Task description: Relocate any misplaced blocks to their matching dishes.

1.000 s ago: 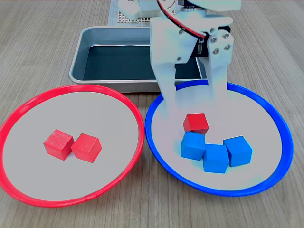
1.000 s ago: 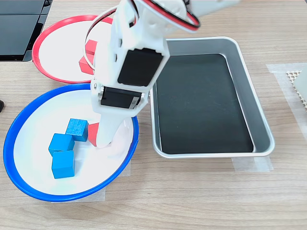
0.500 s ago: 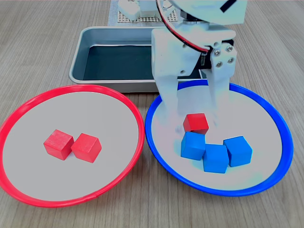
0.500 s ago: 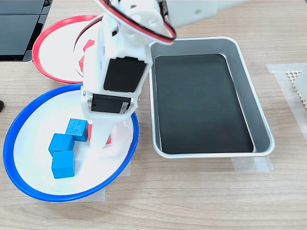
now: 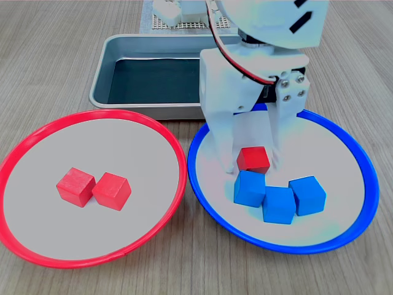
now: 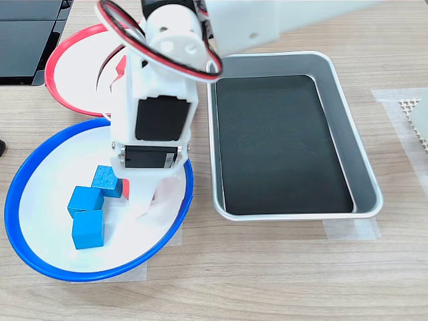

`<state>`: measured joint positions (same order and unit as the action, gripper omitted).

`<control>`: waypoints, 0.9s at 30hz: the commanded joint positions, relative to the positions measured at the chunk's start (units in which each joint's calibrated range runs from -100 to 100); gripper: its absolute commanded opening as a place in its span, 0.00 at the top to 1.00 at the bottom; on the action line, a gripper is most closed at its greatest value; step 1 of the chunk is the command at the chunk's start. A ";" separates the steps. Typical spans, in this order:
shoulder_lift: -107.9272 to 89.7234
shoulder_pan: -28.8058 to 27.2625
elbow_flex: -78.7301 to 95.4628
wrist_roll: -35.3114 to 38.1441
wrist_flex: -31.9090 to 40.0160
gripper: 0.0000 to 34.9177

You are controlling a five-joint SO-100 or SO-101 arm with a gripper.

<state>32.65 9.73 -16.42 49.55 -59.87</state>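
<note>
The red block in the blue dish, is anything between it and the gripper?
Nothing visible. The open gripper straddles the red block; three blue blocks sit just in front of it in the first exterior view, the nearest touching it.

no readable text, labels, brands, numbers or signs on anything in either exterior view

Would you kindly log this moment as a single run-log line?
gripper: open, straddling red block | block: in blue dish, ungrasped | red dish: two red blocks | next: probably close
</note>
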 commanded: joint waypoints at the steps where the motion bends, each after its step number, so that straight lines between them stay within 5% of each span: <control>1: 1.51 -0.37 -6.93 -0.39 -2.57 0.53; 12: 3.55 -1.03 -9.57 0.10 -2.99 0.62; 27: 2.87 -0.65 -7.93 0.10 -3.32 0.61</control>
<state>36.57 8.94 -23.87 49.35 -62.72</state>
